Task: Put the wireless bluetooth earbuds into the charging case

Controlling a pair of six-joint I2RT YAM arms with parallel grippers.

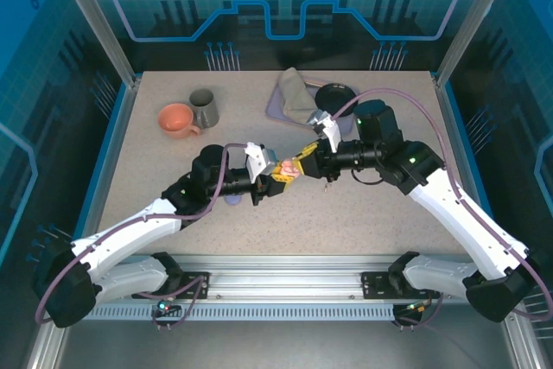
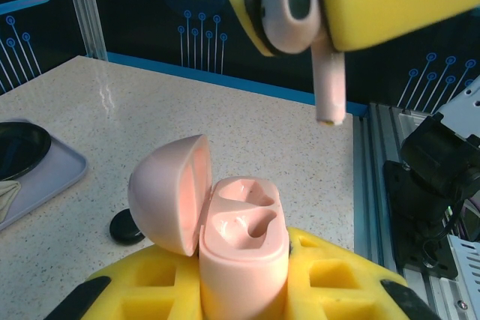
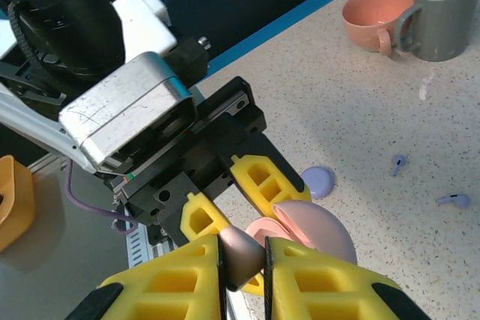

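Twice clamped at mid-worktop (image 1: 363, 213): with the left claw (image 2: 241, 275), closed tight around the pale pink charging case (image 2: 244, 249), held upright, lid swung open, both sockets bare; with the right claw (image 3: 244, 256), pinched shut on one pale pink earbud (image 2: 296, 5), stem pointing down, hanging just above the case, apart from it. Lying loose on the worktop near a lilac case (image 3: 321, 180): two lilac earbuds (image 3: 398, 162) (image 3: 453, 200). At far left, side by side: orange cup (image 1: 176, 119), grey mug (image 1: 204, 107).
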